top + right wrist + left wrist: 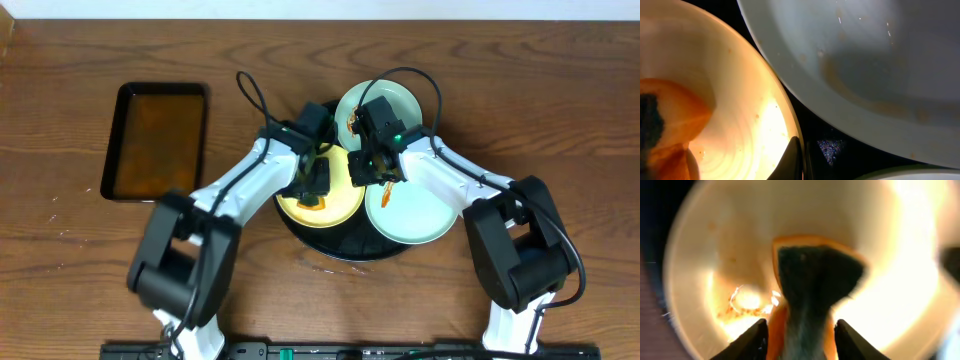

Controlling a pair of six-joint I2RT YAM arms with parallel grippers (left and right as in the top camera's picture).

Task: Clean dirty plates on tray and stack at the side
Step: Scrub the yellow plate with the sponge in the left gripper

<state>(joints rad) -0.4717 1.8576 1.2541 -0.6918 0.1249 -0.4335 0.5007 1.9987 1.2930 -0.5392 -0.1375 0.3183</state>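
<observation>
The round black tray (340, 246) holds three plates. The pale yellow plate (345, 205) lies at its left. One mint-green plate (395, 98) lies at the back with an orange smear, and another (420, 215) at the right. My left gripper (318, 188) holds an orange sponge with a dark green face (812, 275) and presses it on the yellow plate (715, 255) beside a sauce smear (747, 302). My right gripper (365, 172) grips the yellow plate's rim (782, 100); both fingers show. A smeared mint plate (865, 60) lies beside it.
A rectangular black tray with a brown inside (118, 140) lies on the wooden table at the left. Both arms cross over the round tray, with cables looping above the back plate. Bare black tray (840, 145) shows between the plates.
</observation>
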